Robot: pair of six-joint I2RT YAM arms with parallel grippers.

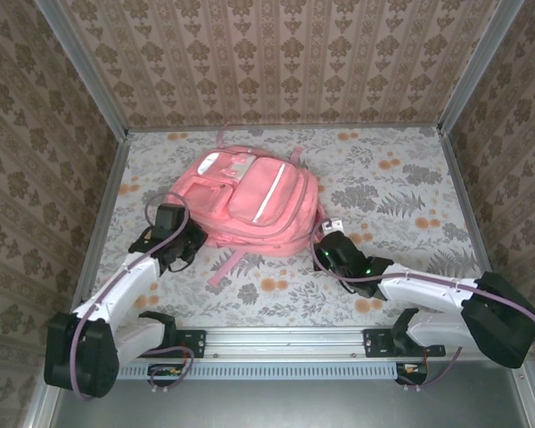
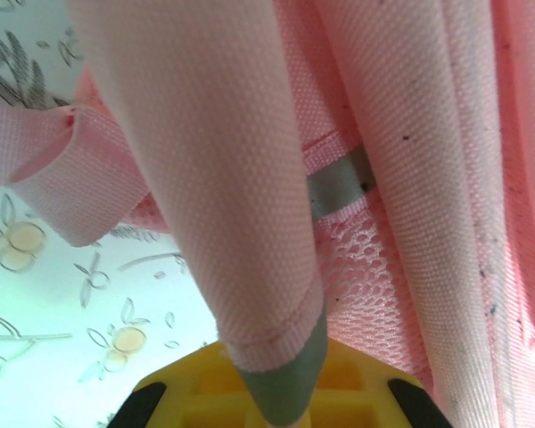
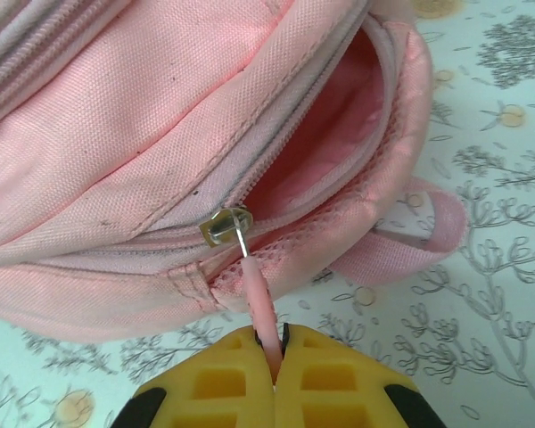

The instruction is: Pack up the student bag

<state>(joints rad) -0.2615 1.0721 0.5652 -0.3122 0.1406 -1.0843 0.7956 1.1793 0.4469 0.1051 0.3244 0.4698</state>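
the bag lies flat on the bench between the two hands, its top turned away from the arms. the right hand is clamped on the pink zip pull at the bag's near right corner. the slider sits just beyond the fingertips. the opened mouth runs up and right from it, and the closed track runs left, so a leftward pull is likely called for. the left hand is clamped on a strap at the opposite corner, probably as an anchor.
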